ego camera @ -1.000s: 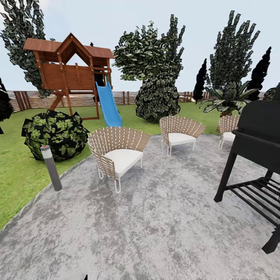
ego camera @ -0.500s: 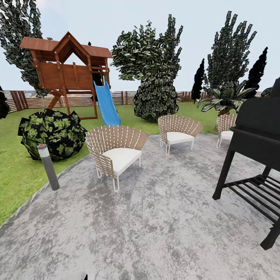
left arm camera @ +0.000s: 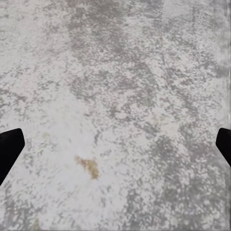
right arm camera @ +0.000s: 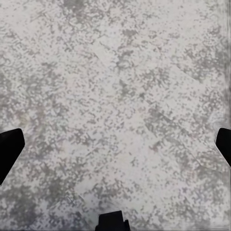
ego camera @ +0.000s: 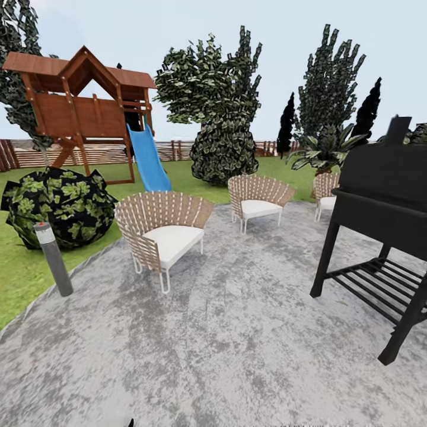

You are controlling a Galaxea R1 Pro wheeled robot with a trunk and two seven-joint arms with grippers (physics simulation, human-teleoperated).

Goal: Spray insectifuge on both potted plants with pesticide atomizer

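Garden (ego camera: 18, 284): lawn lay at view's left and beyond the patio, w/ brown slatted fence (ego camera: 101, 153) along far edge.
Patio (ego camera: 237, 344): grey mottled slab took up most of head view's foreground; robot stood on it.
Trees (ego camera: 222, 112): tall dark-leaved group stood beyond patio, centre and right.
Playhouse (ego camera: 77, 110): wooden, w/ blue slide (ego camera: 145, 159), on lawn far left.
Grill (ego camera: 382, 219): black, on patio at right, nearest large item.
Bush (ego camera: 59, 204): dark-leaved, on lawn just beside patio edge, left.
Chairs (ego camera: 163, 228): three wicker, white cushions, along patio's far side.
Bollard lamp (ego camera: 53, 258): grey, red-dotted cap, at patio edge; not the atomizer.
Left gripper (left arm camera: 115, 144): fingers spread wide, nothing between, patio below.
Right gripper (right arm camera: 115, 144): fingers spread wide, nothing between, patio below.
Pesticide atomizer: not located in these views.
Potted plants: not located either.
Step in hand: judged as search/travel phase; pickup not yet begun.
Next move: prob. needs scanning lawn and patio edges for small dark-green bottle, then driving within arm's reach, keeping clear of grill and chairs.
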